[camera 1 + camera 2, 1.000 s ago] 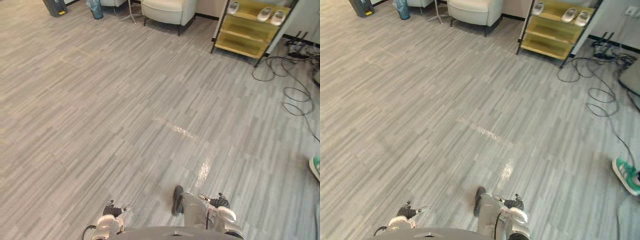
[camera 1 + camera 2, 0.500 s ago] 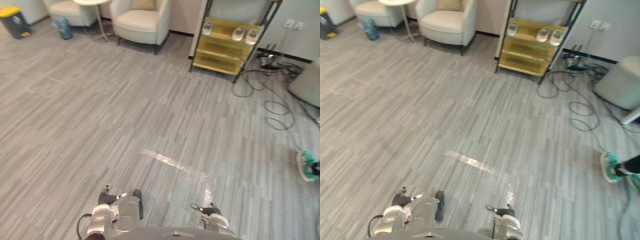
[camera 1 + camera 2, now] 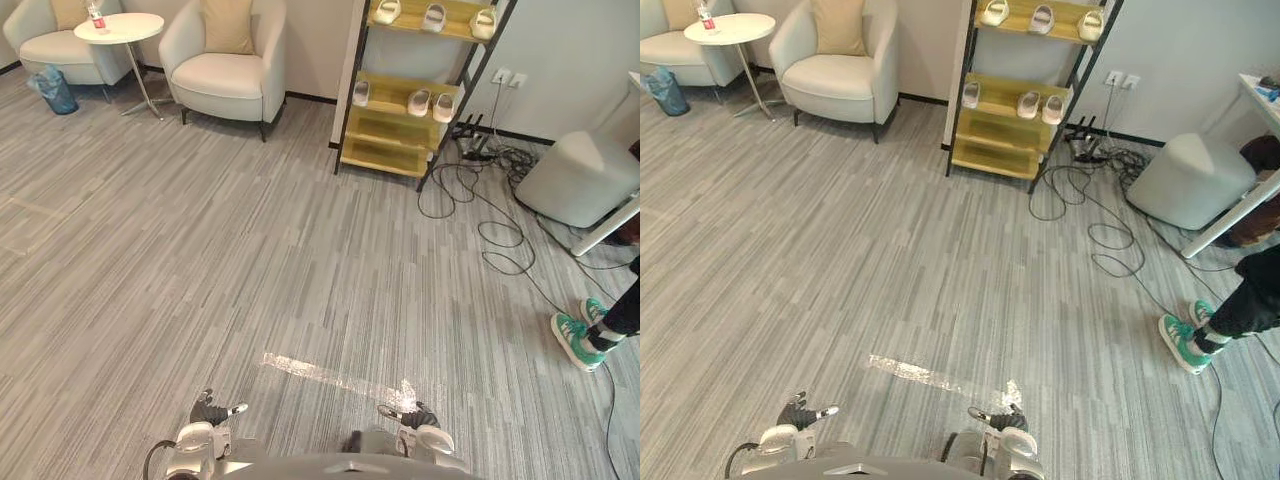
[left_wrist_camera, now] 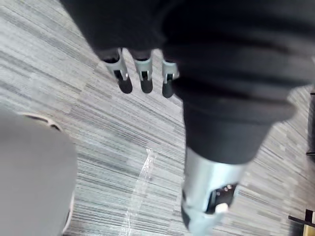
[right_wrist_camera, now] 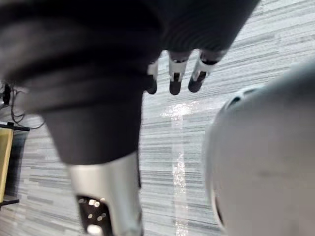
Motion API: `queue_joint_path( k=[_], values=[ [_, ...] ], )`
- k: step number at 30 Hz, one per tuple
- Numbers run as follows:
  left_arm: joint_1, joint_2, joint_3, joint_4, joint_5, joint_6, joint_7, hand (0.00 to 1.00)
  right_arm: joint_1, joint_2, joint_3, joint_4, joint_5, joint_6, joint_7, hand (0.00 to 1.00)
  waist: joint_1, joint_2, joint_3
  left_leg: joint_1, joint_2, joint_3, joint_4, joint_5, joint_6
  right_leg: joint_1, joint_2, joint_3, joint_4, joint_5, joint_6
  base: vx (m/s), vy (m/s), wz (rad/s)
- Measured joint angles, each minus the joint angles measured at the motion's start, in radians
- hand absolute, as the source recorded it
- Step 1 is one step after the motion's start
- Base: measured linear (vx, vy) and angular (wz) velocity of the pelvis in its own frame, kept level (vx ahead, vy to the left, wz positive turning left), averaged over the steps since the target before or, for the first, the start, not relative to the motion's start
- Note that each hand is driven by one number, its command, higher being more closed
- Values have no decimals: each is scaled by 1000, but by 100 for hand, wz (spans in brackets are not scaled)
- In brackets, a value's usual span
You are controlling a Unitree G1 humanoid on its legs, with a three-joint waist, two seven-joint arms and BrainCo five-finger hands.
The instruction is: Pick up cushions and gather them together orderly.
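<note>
We've got both hands hanging low and empty: left hand (image 3: 213,411) at seven o'clock, right hand (image 3: 410,415) at five, fingers loose and apart, nothing held. The tan cushion (image 3: 228,24) leans in the white armchair (image 3: 222,76) at eleven o'clock, well apart from us; a second cushion (image 3: 68,11) at ten. Our worry: drifting right puts the loose cables (image 3: 476,160) at two o'clock underfoot, and the person's green shoes (image 3: 571,338) at three could get clipped.

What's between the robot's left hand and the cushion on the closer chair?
Left eye view: only bare floor between left hand and the armchair holding that cushion.
</note>
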Motion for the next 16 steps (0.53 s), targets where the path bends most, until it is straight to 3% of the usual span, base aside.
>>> queue_joint_path(
  k=[2,4,7,8,9,12,16],
  values=[
    [4,-6,3,-17,2,0,-4,0,10,-4,1,-1,0,1,-1,0,9,10,1,-80,38,-4,191,13,7,43,22,-8,-28,0,0,34,-40,2],
    [5,-6,0,-24,4,-1,-5,0,15,-4,2,-1,0,1,-2,0,8,11,0,-117,46,6,237,-3,22,61,29,1,-49,1,2,50,27,-11],
    [4,-7,-19,-24,3,-1,-4,0,14,-11,2,-4,8,3,-3,0,12,23,-4,-108,-5,-5,-44,-43,8,31,34,50,-49,18,21,55,146,-44],
    [-1,-2,-24,-23,4,-1,-5,0,15,-8,1,0,9,5,-2,0,25,19,-6,-72,-34,29,-111,-27,6,26,25,90,-74,44,33,92,175,-51],
    [0,9,-35,-10,4,-1,-5,0,17,-1,0,1,8,5,-2,0,22,-2,-16,-45,-62,46,-179,8,29,57,15,108,-150,93,38,124,135,-44],
    [-3,12,-34,-3,5,0,-4,0,30,10,-12,-2,7,5,-3,0,16,-2,-15,9,-93,79,-233,28,40,101,-4,126,-233,135,43,133,142,-21],
    [-4,11,-34,15,5,0,-5,0,33,7,-21,-1,6,4,-2,0,6,7,-28,32,-111,67,-255,28,41,134,-13,125,-274,140,42,87,78,1]
  ],
)
